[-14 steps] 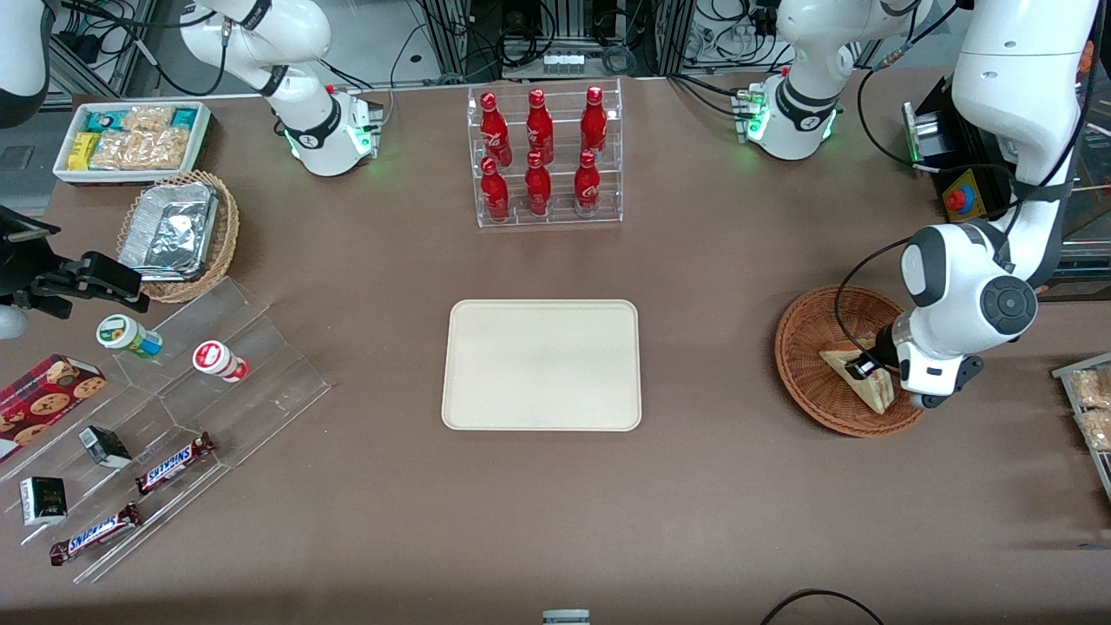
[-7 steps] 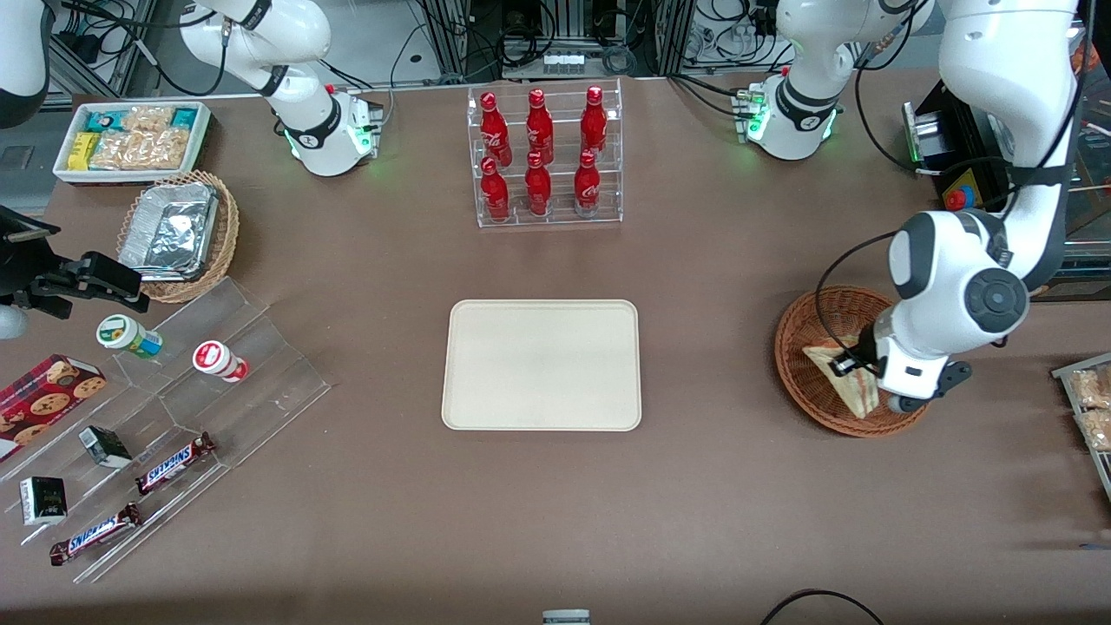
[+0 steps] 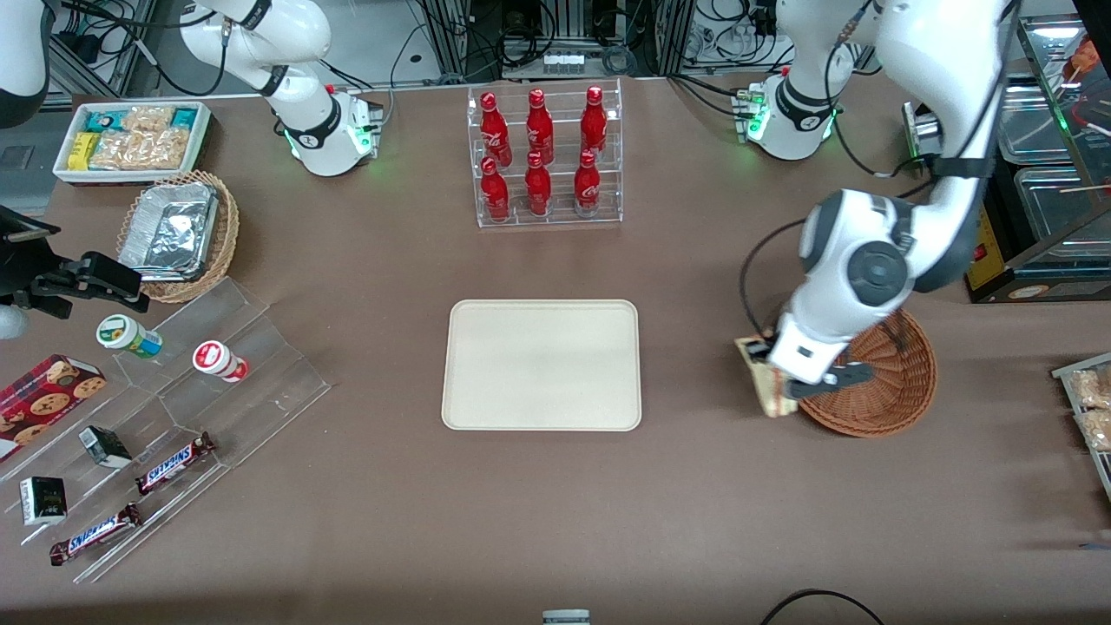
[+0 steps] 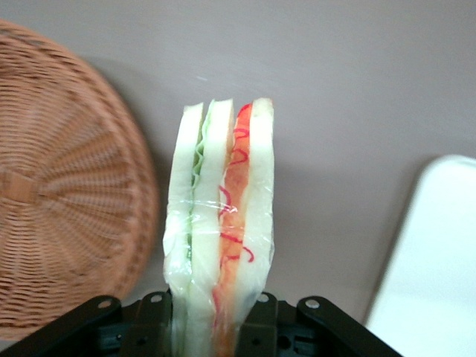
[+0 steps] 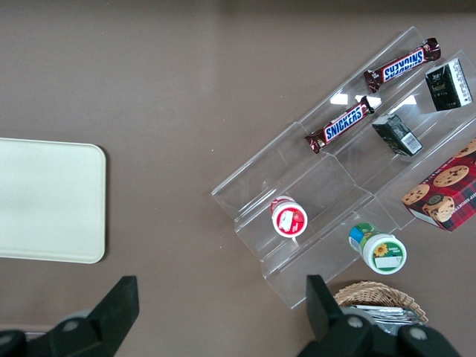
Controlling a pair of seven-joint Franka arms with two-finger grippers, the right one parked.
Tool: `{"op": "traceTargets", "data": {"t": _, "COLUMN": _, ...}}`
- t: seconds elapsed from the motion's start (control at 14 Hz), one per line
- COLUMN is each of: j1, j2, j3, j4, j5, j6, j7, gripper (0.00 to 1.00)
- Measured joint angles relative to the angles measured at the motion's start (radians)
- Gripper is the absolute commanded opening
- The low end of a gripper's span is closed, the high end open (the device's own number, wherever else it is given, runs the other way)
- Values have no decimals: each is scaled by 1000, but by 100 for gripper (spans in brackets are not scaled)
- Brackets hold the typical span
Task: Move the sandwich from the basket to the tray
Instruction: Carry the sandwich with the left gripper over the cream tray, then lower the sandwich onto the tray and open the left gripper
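Between our fingers: the sandwich (image 4: 219,223), standing on edge in clear wrap, above bare table.
Gripper (image 3: 775,375): closed on the sandwich's lower end, gripping its two bread faces.
Basket (image 3: 877,382): just beside our fingers, empty.
Tray (image 3: 542,365): to the side of our fingers, toward the parked arm's end.
How it feels, we think: light, soft, squashy; the wrap looks slippery.
Where to hold: flat bread sides, gently.

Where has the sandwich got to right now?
The sandwich hangs above the table, clamped in the gripper, just outside the basket rim, between basket and tray.
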Motion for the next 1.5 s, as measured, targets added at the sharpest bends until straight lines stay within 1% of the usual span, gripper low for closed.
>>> {"op": "traceTargets", "data": {"t": 0.21, "j1": -114, "j2": 44, "j3": -3, "j4": 44, "j5": -5, "j6": 0, "j7": -6, "gripper": 26}}
{"op": "traceTargets", "data": {"t": 0.29, "j1": -148, "j2": 64, "j3": -3, "j4": 64, "j5": -5, "j6": 0, "j7": -12, "gripper": 29}}
{"op": "traceTargets", "data": {"t": 0.36, "j1": -176, "j2": 85, "j3": -3, "j4": 84, "j5": -5, "j6": 0, "j7": -15, "gripper": 29}}
{"op": "traceTargets", "data": {"t": 0.5, "j1": -228, "j2": 132, "j3": -3, "j4": 124, "j5": -6, "j6": 12, "j7": -22, "gripper": 29}}
{"op": "traceTargets", "data": {"t": 0.64, "j1": -276, "j2": 198, "j3": -3, "j4": 182, "j5": -6, "j6": 24, "j7": -74, "gripper": 28}}
{"op": "traceTargets", "data": {"t": 0.86, "j1": -315, "j2": 297, "j3": -3, "j4": 258, "j5": -6, "j6": 73, "j7": -103, "gripper": 27}}
{"op": "traceTargets", "data": {"t": 1.07, "j1": -324, "j2": 336, "j3": -3, "j4": 276, "j5": -6, "j6": 97, "j7": -102, "gripper": 30}}
{"op": "traceTargets", "data": {"t": 1.29, "j1": -335, "j2": 358, "j3": -3, "j4": 280, "j5": -6, "j6": 99, "j7": -102, "gripper": 45}}
{"op": "traceTargets", "data": {"t": 1.36, "j1": -336, "j2": 363, "j3": -3, "j4": 281, "j5": -6, "j6": 106, "j7": -102, "gripper": 55}}
{"op": "traceTargets", "data": {"t": 1.43, "j1": -336, "j2": 365, "j3": -2, "j4": 281, "j5": -5, "j6": 116, "j7": -102, "gripper": 67}}
{"op": "traceTargets", "data": {"t": 1.5, "j1": -336, "j2": 366, "j3": -2, "j4": 281, "j5": -5, "j6": 122, "j7": -102, "gripper": 92}}
